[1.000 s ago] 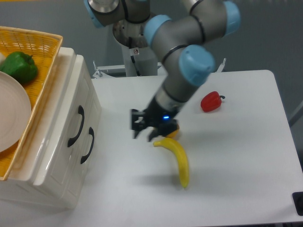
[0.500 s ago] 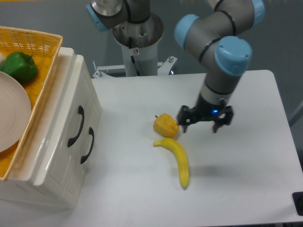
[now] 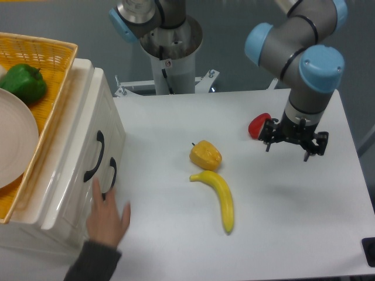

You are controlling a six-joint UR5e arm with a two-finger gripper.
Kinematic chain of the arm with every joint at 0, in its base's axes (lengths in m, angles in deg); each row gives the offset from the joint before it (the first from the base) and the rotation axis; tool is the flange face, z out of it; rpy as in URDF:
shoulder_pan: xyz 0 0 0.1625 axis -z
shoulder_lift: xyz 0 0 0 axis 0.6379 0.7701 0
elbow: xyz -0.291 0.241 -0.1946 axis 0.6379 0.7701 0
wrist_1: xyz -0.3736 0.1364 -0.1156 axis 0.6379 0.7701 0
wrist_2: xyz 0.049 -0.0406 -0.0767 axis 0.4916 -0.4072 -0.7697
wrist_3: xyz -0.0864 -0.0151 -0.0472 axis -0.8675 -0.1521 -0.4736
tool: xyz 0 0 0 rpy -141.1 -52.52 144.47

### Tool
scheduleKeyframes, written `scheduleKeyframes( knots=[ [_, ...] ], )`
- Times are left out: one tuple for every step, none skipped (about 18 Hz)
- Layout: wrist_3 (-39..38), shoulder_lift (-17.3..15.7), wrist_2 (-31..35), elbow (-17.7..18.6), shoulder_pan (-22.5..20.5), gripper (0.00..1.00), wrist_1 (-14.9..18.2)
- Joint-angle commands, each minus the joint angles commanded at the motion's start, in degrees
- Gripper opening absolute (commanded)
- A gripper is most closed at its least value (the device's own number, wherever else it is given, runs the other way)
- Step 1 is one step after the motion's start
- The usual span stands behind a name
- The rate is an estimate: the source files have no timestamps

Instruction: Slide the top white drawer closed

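Observation:
The top white drawer (image 3: 103, 120) is the upper front of the white cabinet (image 3: 64, 228) at left, with its black curved handle (image 3: 94, 156) facing the table. Its front looks level with the lower drawer front (image 3: 117, 153). My gripper (image 3: 287, 150) hangs far to the right over the table, just right of a red pepper (image 3: 258, 124), well away from the cabinet. Its fingers point down, open, with nothing between them.
A person's hand (image 3: 108, 218) rests against the cabinet's front below the lower handle (image 3: 109, 179). A yellow pepper (image 3: 205, 154) and a banana (image 3: 221, 198) lie mid-table. A wicker basket (image 3: 50, 64) on the cabinet holds a green pepper (image 3: 23, 82) and a white plate (image 3: 14, 143).
My gripper has swung from the banana, near the cabinet, across the table to the right, ending beside the red pepper. A person's hand has come in at the cabinet's lower front.

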Motion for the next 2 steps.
scheduleKeyframes(
  knots=[
    [1.4,0.3,0.1,-0.3,0.0,1.0,0.0],
    [1.7,0.3,0.1,-0.4,-0.1,1.0,0.0]
  ],
)
